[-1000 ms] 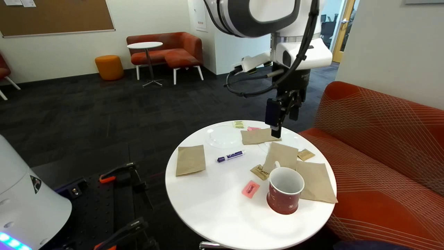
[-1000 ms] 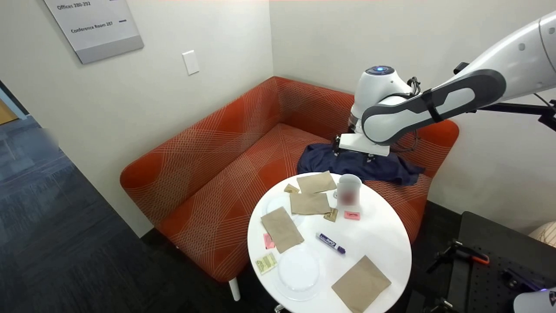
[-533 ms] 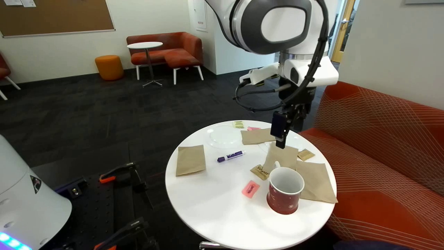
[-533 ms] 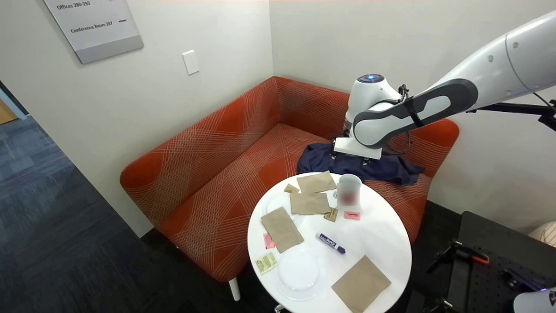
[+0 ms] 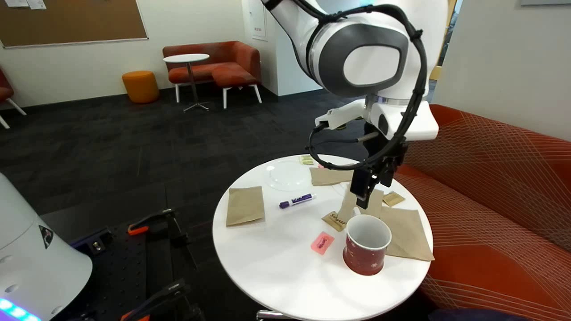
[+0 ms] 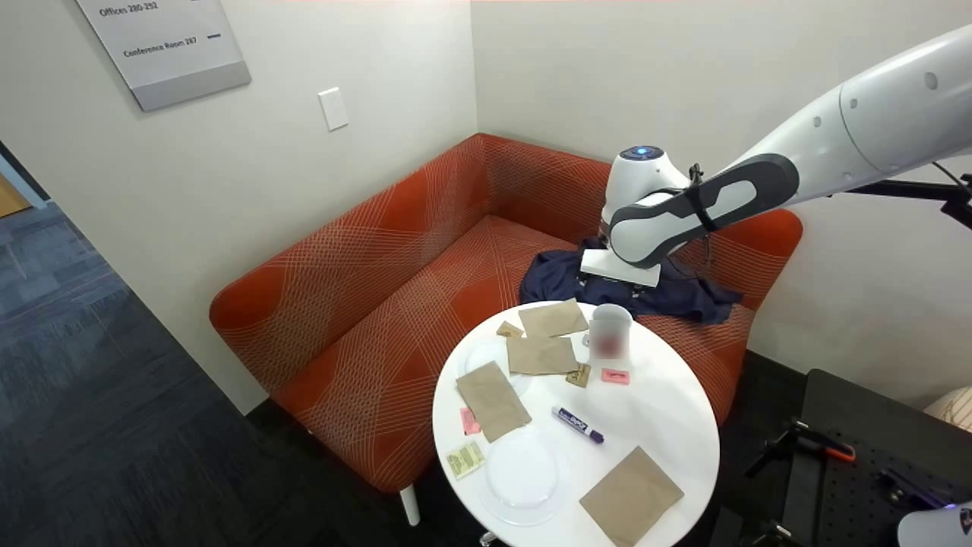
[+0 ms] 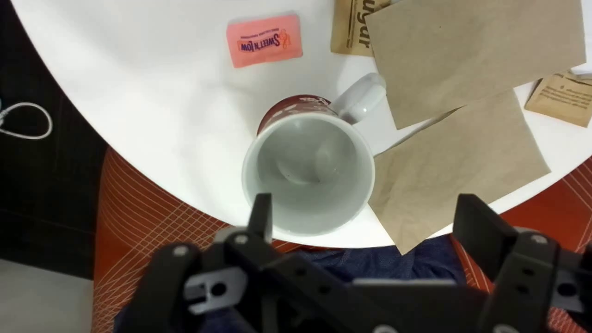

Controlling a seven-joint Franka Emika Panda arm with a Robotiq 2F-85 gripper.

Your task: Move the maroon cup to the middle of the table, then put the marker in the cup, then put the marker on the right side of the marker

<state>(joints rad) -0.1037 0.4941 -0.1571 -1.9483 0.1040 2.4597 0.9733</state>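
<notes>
The maroon cup (image 5: 365, 255) stands upright near the edge of the round white table (image 5: 276, 263). In an exterior view the cup (image 6: 609, 339) looks blurred. The wrist view looks down into the empty white inside of the cup (image 7: 310, 175). The purple marker (image 5: 296, 201) lies on the table, apart from the cup; it also shows in an exterior view (image 6: 578, 425) but not in the wrist view. My gripper (image 5: 374, 192) is open, empty and above the cup, touching nothing. In the wrist view the gripper (image 7: 363, 203) has its left finger overlapping the cup's rim.
Brown napkins (image 5: 407, 232) lie beside the cup, with a pink packet (image 5: 322, 243) and a sugar packet (image 5: 334, 220) near it. A clear plate (image 6: 522, 479) and another napkin (image 6: 632, 497) are on the table. A red sofa (image 6: 395, 327) and dark blue cloth (image 6: 691, 296) border it.
My gripper has moved down and closer to the cup, staying open. The cup, marker and other items on the table have not moved.
</notes>
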